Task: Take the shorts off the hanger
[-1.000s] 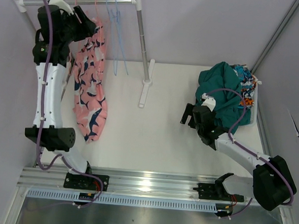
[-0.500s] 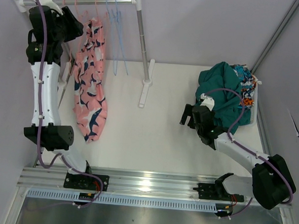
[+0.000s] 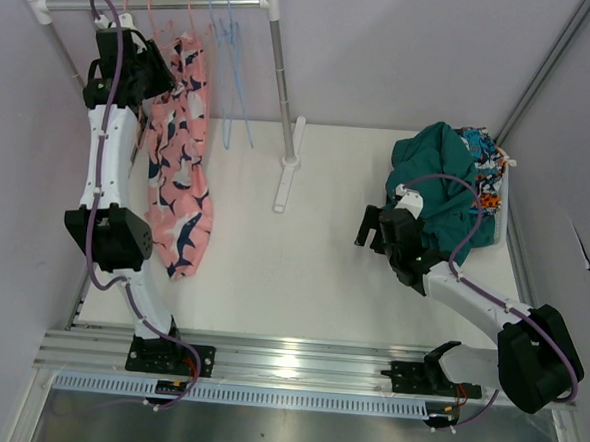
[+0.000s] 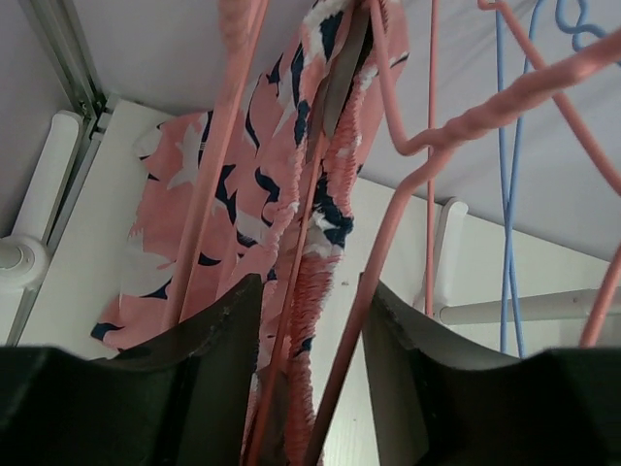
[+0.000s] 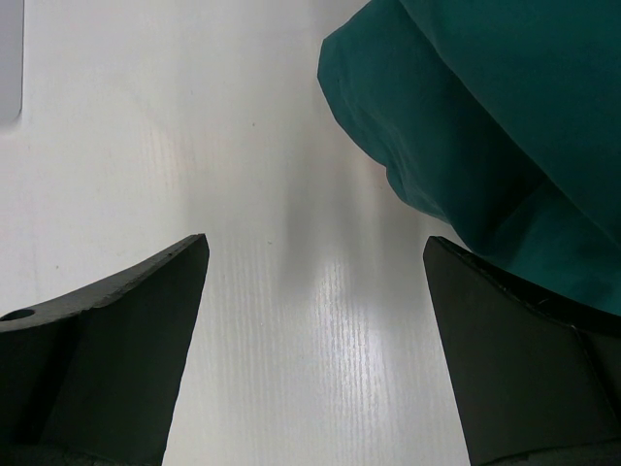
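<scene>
- The pink soft cloth shorts with a navy-and-white shark print (image 3: 178, 174) hang in the upper left of the overhead view. They are on a thin pink wire hanger (image 4: 209, 175) hooked over the grey metal rail (image 3: 188, 4) of a white clothes rack. Their lower end reaches down to the white table (image 3: 302, 272).
- The left gripper (image 3: 156, 70) is raised to the top of those shorts, just below the rail.
- In the left wrist view its two dark fingers (image 4: 209, 340) stand partly apart at the bottom of the frame. The gathered waistband and pink hanger wires run up through the gap between them. One wire lies against the inner edge of the finger on the right, but a gap shows on the other side, so nothing is clamped (it brackets the waistband rather than pinching it).
- Two light blue wire hangers (image 3: 229, 77) hang bare on the rail, just right of the pink shorts.
- At the right of the overhead view a rumpled pair of teal green cloth shorts (image 3: 438, 170) tops a heap. A navy cloth with orange print (image 3: 484, 162) shows at the heap's right edge.
- The right gripper (image 3: 370, 226) sits low over the table, just left of the heap. In its wrist view the fingers (image 5: 107, 330) are spread wide with only bare table between them, and the teal cloth fills the upper right corner.
</scene>
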Action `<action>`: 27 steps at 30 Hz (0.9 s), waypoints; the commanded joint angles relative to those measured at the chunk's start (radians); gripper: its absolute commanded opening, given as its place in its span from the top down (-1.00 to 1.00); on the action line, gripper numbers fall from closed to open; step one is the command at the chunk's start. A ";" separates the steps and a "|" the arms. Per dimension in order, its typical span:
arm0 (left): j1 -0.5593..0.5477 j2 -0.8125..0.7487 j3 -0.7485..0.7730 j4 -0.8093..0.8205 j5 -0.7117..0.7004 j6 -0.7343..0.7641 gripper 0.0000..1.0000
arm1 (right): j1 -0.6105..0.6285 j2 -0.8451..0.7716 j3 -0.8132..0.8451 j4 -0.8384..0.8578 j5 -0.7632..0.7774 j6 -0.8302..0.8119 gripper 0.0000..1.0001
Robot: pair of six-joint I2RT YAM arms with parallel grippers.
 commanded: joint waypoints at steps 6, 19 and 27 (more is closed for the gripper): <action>0.011 0.007 0.092 0.005 -0.010 -0.002 1.00 | 0.002 0.000 0.024 0.038 0.000 -0.006 -0.99; -0.016 -0.167 0.169 -0.024 0.012 -0.020 1.00 | 0.005 0.013 0.034 0.038 -0.012 -0.020 -0.99; -0.119 -0.538 -0.165 0.046 -0.038 -0.019 1.00 | 0.083 0.002 0.046 0.038 0.054 -0.065 -0.99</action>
